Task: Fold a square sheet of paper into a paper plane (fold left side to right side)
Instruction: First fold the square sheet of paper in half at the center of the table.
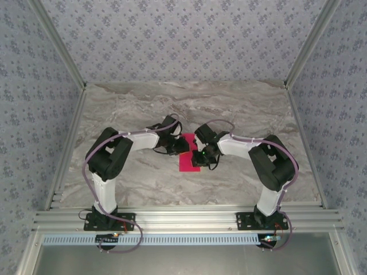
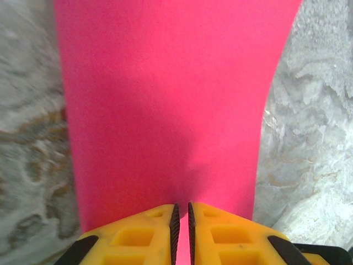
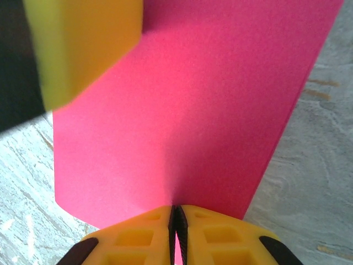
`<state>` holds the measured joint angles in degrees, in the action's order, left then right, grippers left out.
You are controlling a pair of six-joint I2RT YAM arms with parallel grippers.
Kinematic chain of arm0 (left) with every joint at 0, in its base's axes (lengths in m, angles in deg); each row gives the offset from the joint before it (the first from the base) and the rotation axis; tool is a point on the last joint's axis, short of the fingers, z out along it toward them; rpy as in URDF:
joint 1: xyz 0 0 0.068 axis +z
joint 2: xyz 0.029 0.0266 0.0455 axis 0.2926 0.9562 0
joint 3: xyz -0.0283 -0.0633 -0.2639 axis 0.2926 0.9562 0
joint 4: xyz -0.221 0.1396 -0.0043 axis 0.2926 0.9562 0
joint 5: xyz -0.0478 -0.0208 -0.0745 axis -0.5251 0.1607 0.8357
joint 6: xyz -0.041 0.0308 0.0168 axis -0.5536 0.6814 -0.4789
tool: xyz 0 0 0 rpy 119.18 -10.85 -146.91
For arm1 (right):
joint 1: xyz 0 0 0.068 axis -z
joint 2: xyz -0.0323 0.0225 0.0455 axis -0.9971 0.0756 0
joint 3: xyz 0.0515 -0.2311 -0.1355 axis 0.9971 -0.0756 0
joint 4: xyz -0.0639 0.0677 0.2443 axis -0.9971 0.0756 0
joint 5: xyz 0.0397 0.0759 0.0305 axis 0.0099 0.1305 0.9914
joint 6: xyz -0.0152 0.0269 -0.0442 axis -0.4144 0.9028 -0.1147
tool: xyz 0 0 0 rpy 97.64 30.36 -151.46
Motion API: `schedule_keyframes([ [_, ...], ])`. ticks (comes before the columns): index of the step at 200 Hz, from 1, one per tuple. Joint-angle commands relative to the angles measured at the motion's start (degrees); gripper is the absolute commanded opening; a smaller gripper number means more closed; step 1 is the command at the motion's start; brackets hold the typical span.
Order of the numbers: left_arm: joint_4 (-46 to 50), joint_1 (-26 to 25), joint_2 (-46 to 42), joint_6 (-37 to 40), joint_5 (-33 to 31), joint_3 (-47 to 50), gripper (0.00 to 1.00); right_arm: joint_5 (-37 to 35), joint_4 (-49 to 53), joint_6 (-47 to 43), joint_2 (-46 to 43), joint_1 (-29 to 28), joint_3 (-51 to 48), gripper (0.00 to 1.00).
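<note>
At the middle of the counter point(image 1: 143, 109), the square sheet of paper point(image 1: 186, 163) lies flat between the two arms, showing as a tall, narrow magenta strip. In the right wrist view its right edge shows a darker second layer, so I judge the left-to-right fold is already laid over and this step is pressing or setting the crease.

The left end effector point(image 2: 182, 207) is clenched, with a sliver of pink between its pads, so it appears to press down on top of the sheet. The right end effector point(image 3: 176, 208) is clenched the same way on top of the sheet, and a yellow finger point(image 3: 83, 44) of the other arm sits close above the paper across from it.

The next move likely calls for one end effector to pin the sheet while the other lets go and lifts a corner for the nose fold. Both arms are crowded over a thin sheet, so pulling unevenly could skew or tear it.
</note>
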<state>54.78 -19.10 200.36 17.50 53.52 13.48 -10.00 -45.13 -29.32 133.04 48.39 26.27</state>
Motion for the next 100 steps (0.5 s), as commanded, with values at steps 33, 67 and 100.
schedule_keyframes([
  [33, 2.57, 4.53, 3.47, 4.39, -5.82, -4.79, 0.16, -6.31, 6.51, -1.46, 2.76, 0.76, -3.20, 0.15],
  [67, 3.30, 5.90, 6.44, 5.25, -6.05, -9.14, 0.16, -6.35, 6.74, -1.79, 2.69, 0.72, -3.21, 0.15],
  [100, 4.74, 7.48, 9.50, 5.65, -6.27, -13.68, 0.16, -6.35, 7.04, -2.11, 2.43, 0.76, -3.35, 0.15],
])
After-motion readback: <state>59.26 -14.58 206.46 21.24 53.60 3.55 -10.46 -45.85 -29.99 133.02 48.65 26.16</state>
